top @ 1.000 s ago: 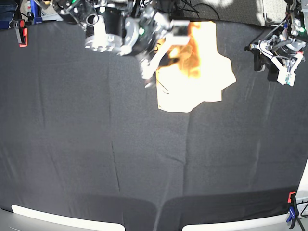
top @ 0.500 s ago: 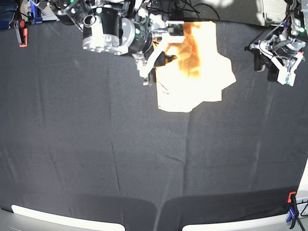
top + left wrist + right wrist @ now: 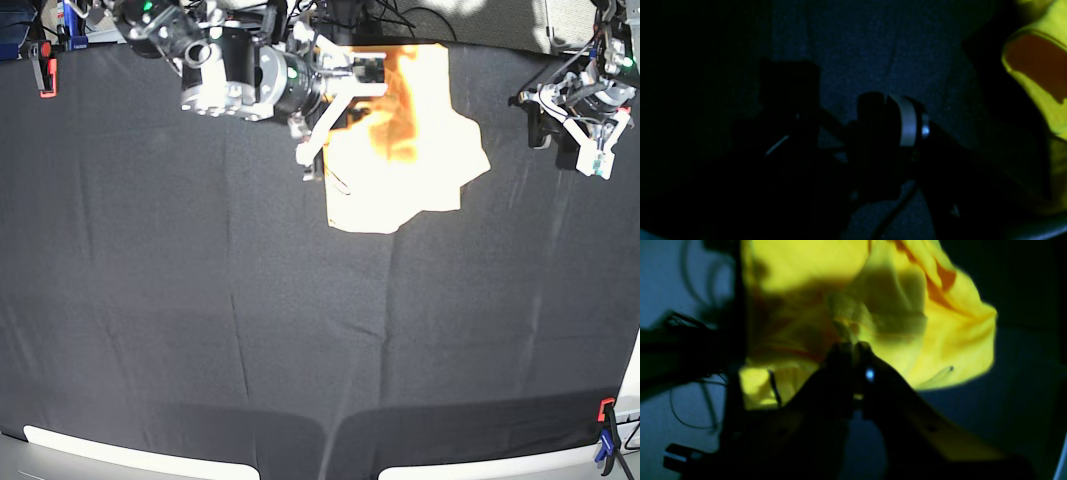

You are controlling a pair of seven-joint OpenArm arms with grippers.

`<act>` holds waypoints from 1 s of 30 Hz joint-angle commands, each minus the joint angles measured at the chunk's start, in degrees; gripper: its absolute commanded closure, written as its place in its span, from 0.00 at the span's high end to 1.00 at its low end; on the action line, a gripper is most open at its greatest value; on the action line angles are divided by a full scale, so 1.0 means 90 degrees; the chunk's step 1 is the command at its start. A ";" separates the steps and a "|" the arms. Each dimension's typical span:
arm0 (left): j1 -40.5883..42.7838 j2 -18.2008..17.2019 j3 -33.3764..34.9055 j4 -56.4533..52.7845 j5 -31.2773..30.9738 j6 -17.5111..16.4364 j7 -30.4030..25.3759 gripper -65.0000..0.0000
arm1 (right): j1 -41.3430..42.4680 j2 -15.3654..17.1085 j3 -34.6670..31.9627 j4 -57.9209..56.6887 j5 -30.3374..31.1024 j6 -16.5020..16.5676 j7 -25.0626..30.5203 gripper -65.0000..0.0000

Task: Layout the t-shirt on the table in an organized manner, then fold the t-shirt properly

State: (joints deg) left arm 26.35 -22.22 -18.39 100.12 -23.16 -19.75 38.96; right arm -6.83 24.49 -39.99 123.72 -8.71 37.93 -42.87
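1. Right gripper (image 3: 853, 350), 12 o'clock: clenched on a t-shirt fold, probably to drag crumpled cloth flat.
2. T-shirt (image 3: 400, 165): bunched toward 1 o'clock on the table (image 3: 300, 330).
3. Left gripper (image 3: 846, 126), 2 o'clock: released, apart, likely waiting.

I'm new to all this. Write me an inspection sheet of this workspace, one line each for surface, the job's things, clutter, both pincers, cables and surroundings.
Surface: table under black, creased cloth
Job's things: yellow-orange t-shirt, bunched near the far edge, not laid flat
Clutter: nothing seen
Right pincer: shut, with a fold of the shirt at its tips
Left pincer: open, nothing between its fingers, off to one side of the shirt
Cables: thin dark ones beyond the far edge, behind the shirt
Surroundings: red-and-blue clamps at the far left corner and near right corner
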 commanded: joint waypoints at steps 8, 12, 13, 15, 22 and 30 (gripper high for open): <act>0.0000 -0.0073 -0.0041 0.0092 -0.0053 -0.0002 -0.0146 0.44 | 0.0051 -0.0029 0.0027 0.0595 0.0729 -0.0357 0.0187 0.00; 0.0002 -0.0073 -0.0041 0.0092 -0.0056 -0.0002 -0.0146 0.44 | 0.0049 -0.0041 0.0027 0.0882 0.1756 -0.0408 0.0187 0.00; 0.0002 -0.0073 -0.0041 0.0092 -0.0056 -0.0002 -0.0146 0.44 | 0.0029 -0.0102 0.0027 0.0874 0.1965 -0.0406 0.0170 0.00; 0.0002 -0.0073 -0.0041 0.0092 -0.0056 0.0000 -0.0146 0.44 | -0.0002 -0.0279 0.0027 0.0862 0.2178 -0.0406 0.0172 0.00; 0.0002 -0.0075 -0.0041 0.0092 -0.0049 0.0000 -0.0117 0.44 | 0.0000 -0.1265 0.0027 0.0355 0.2824 -0.0403 0.0253 0.00; 0.0000 -0.0092 -0.0075 0.0092 0.0952 0.0000 -0.0129 0.44 | 0.0002 -0.2433 0.0019 -0.0964 0.2827 -0.0216 0.0619 0.00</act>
State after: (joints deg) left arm 26.33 -22.24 -18.46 100.12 -14.26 -19.77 38.94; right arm -7.29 2.98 -39.94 114.10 15.29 35.86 -39.29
